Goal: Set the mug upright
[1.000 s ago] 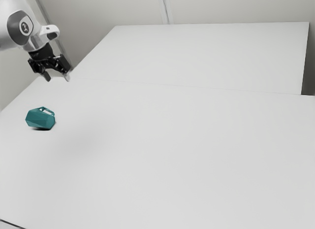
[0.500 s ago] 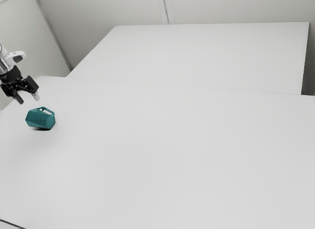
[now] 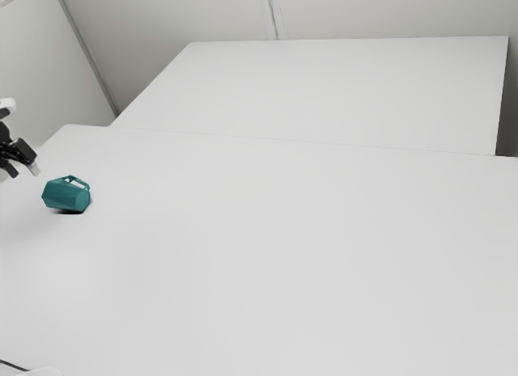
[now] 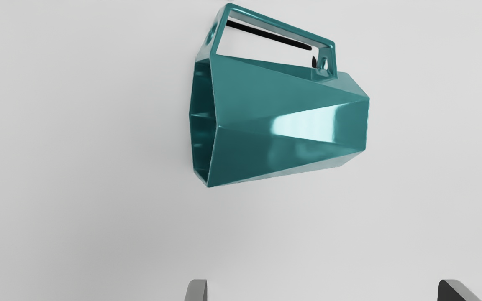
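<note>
At the exterior view's left edge my gripper (image 3: 23,171) hangs above the table, a short way left of the teal faceted mug (image 3: 66,195). The mug lies on its side on the white surface, its handle raised at the upper right. In the wrist view the mug (image 4: 274,121) shows its dark hollow mouth at one end and the narrower base at the other. My gripper (image 4: 322,290) stands wide open there, with bare table between its two fingertips; the mug lies beyond them, untouched.
The white table (image 3: 283,255) stretches away to the exterior view's right, with a second white panel (image 3: 340,93) behind it. A thin dark line (image 3: 14,365) crosses the exterior view's lower left corner.
Across the exterior view my gripper has travelled left and downward, past the mug to its left side. The mug lies where it was.
</note>
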